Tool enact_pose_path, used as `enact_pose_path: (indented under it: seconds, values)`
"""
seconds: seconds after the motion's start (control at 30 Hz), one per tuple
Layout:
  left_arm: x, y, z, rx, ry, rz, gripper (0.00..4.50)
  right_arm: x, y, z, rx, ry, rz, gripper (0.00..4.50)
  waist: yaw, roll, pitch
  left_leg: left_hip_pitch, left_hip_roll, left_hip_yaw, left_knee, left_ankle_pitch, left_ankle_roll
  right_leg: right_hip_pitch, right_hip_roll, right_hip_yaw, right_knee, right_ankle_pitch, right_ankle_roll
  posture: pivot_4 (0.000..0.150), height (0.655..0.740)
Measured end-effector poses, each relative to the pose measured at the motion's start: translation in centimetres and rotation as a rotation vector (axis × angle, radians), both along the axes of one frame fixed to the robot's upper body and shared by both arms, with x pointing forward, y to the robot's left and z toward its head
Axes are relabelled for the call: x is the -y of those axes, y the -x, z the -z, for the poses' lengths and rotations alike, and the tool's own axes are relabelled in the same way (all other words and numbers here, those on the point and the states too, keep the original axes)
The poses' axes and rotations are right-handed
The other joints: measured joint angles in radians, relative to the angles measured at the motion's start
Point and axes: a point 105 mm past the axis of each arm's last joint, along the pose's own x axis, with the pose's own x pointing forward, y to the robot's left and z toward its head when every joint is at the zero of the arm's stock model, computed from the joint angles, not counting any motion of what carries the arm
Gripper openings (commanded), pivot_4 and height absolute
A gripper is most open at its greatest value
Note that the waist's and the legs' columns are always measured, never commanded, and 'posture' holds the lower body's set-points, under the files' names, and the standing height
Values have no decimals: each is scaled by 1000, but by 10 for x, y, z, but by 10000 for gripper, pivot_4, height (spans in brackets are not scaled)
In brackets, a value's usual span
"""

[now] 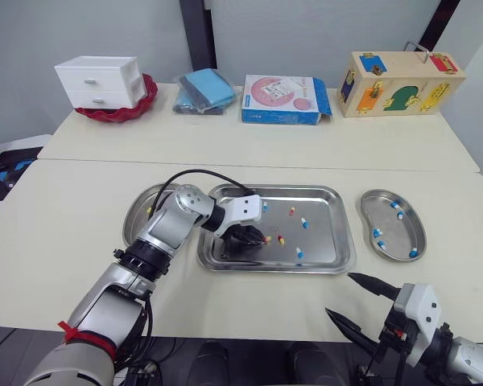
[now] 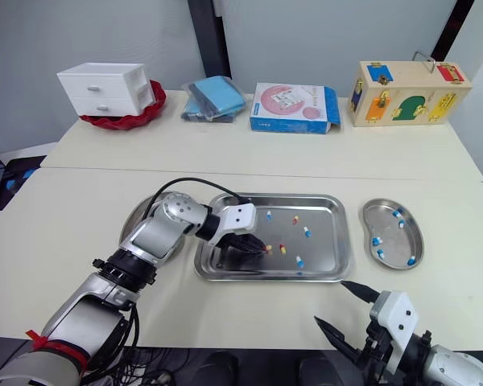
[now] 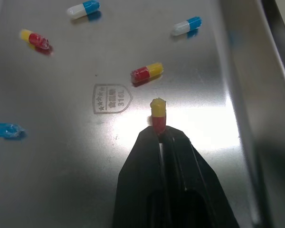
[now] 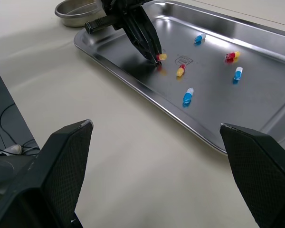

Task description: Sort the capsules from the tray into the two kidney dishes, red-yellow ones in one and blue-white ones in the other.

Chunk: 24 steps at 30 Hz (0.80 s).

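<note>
A steel tray [image 1: 338,241] lies mid-table with several loose capsules, red-yellow and blue-white. My left gripper [image 1: 263,239] is down in the tray's left half, shut on a red-yellow capsule [image 3: 157,114] held by its red end just above the tray floor. Another red-yellow capsule [image 3: 147,72] lies close beyond it. The left kidney dish [image 1: 137,211] holds a red-yellow capsule [image 1: 150,211] and is partly hidden by my arm. The right kidney dish [image 1: 393,225] holds several blue-white capsules. My right gripper [image 1: 356,300] hangs open near the table's front edge, right of the tray.
Along the back of the table stand a white drawer unit [image 1: 101,81] on a red bowl, a blue cloth bundle [image 1: 203,90], a blue-pink box [image 1: 283,99] and a wooden latch box [image 1: 398,83]. A seam [image 1: 258,166] runs across the table behind the tray.
</note>
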Motion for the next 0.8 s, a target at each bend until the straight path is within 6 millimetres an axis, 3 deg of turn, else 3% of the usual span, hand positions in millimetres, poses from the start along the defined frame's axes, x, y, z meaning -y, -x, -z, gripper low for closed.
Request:
enact_pose_path:
  seconds: [0.17,0.37,0.47,0.6,0.8]
  values:
    - [-5,4,-2,-14,4,1,351,-3,1,1,-4,-6,-13,45000,-1,0,0,0,0,0,0,0,0,0,0,0,0,0,0,1500,7400]
    - [-31,8,-19,-15,8,-73,351,-8,4,0,-12,16,-87,45000,0,0,0,0,0,0,0,0,0,-1,0,0,0,0,0,1500,7400]
    - [-62,16,-26,-27,-7,-159,351,-11,9,0,-15,43,-170,45000,-6,0,0,0,1,0,-1,0,0,-1,0,0,0,0,0,1500,7400]
    - [-125,24,-42,-17,-60,-380,351,-10,9,1,-23,69,-249,45000,-7,0,1,0,1,0,-1,0,0,-1,1,0,0,0,0,1500,7400]
    - [-171,32,-56,15,-73,-574,351,-13,0,2,-7,66,-305,45000,8,-1,1,-1,1,-1,0,0,0,-1,0,-1,0,0,0,1500,7400]
